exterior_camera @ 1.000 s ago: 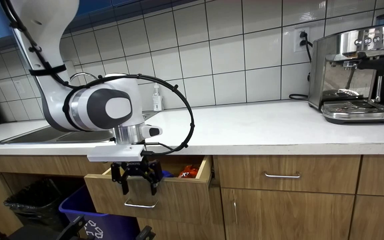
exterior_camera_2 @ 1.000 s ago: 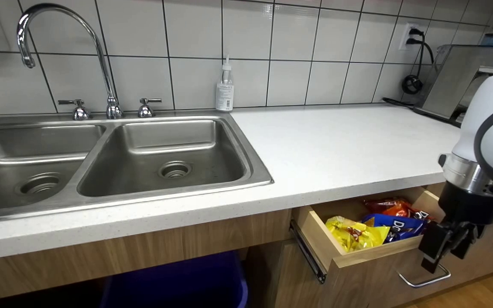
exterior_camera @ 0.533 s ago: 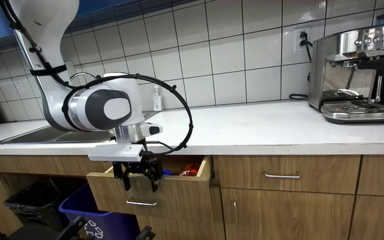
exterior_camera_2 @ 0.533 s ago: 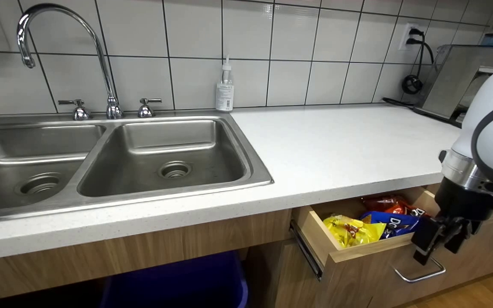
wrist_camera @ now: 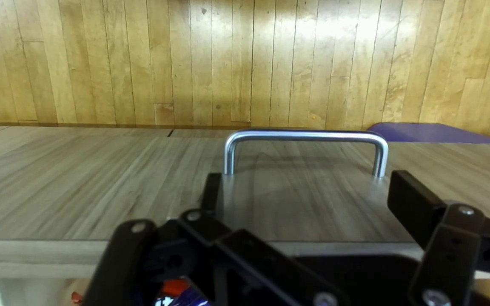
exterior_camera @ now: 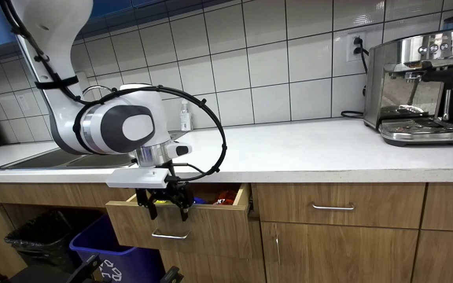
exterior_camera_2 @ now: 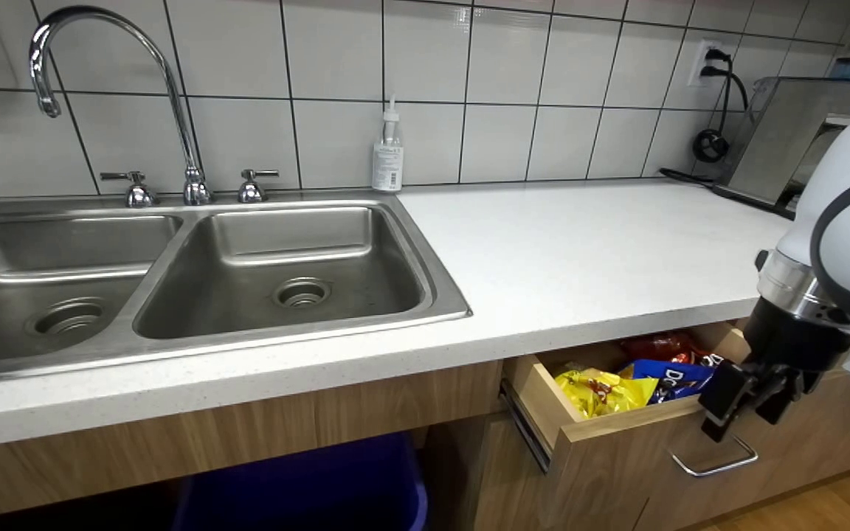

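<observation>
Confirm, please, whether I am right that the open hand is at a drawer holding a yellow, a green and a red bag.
Not quite: an exterior view shows a blue bag, not a green one; the open hand, drawer, yellow bag and red bag are right.

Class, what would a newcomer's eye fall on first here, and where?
The white robot arm at the counter probably comes first, its open black gripper by the front of a partly open drawer. Inside, a yellow bag, a blue bag and a red bag stand out.
</observation>
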Robot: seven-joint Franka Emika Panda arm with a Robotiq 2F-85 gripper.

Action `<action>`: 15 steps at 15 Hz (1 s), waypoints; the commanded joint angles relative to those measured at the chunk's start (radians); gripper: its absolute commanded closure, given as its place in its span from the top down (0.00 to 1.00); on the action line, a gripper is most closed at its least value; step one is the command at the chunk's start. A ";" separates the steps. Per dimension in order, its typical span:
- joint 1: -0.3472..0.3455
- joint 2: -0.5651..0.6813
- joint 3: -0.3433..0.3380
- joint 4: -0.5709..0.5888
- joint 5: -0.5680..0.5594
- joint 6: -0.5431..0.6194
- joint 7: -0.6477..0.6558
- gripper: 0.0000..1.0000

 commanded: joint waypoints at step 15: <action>-0.071 -0.018 0.069 0.097 0.045 0.001 0.018 1.00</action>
